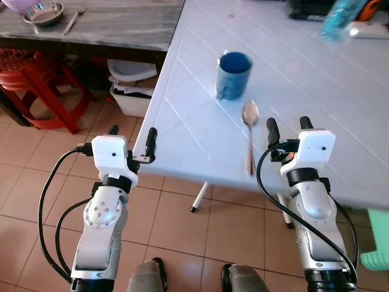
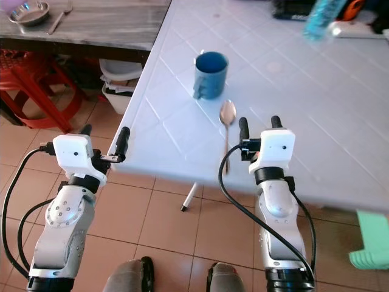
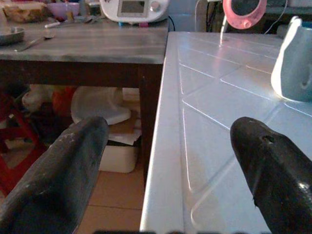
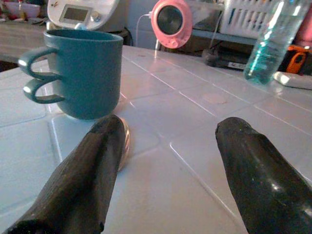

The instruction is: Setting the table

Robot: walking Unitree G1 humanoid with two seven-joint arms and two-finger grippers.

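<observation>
both grippers are hanging open and empty at the near edge of the pale tiled table [image 1: 316, 91]: left gripper [image 1: 132, 139] at 7 o'clock, right gripper [image 1: 289, 130] at 5. thin steel spoon [image 1: 250, 131] is lying just beside the right one, with the blue two-handled plastic mug [image 1: 233, 75] at 12. spoon's probably light, stiff and slippery, so i'd be pinching mid-handle.

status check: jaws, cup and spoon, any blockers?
Left gripper open at table edge, right gripper open over table. Blue cup upright, spoon beside it, both untouched. No obstruction.
</observation>
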